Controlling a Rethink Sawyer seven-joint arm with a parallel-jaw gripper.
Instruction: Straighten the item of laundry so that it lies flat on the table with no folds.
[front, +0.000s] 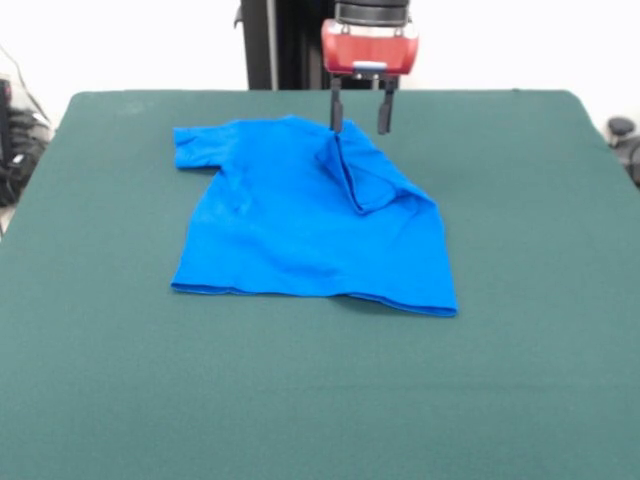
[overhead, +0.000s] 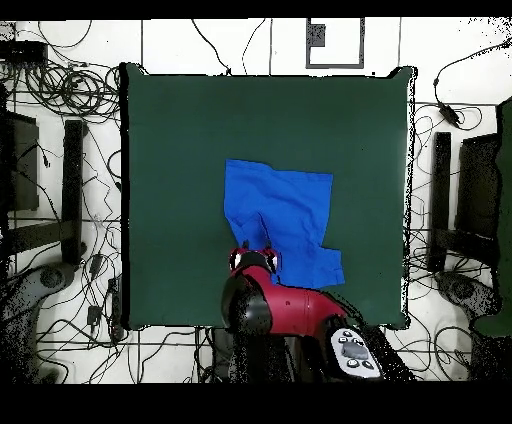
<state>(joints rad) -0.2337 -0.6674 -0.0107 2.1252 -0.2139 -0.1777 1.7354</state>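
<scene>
- No text, label, brand, number or sign can be read in either view.
- The T-shirt is plain blue with no print on it.
- The green table carries no markings.
- In the overhead view, the arm's grey panel at the lower right of the frame has small buttons, but nothing on them is legible.
- A square framed shape on the floor at the top of the overhead frame shows a dark mark too small to read.
</scene>
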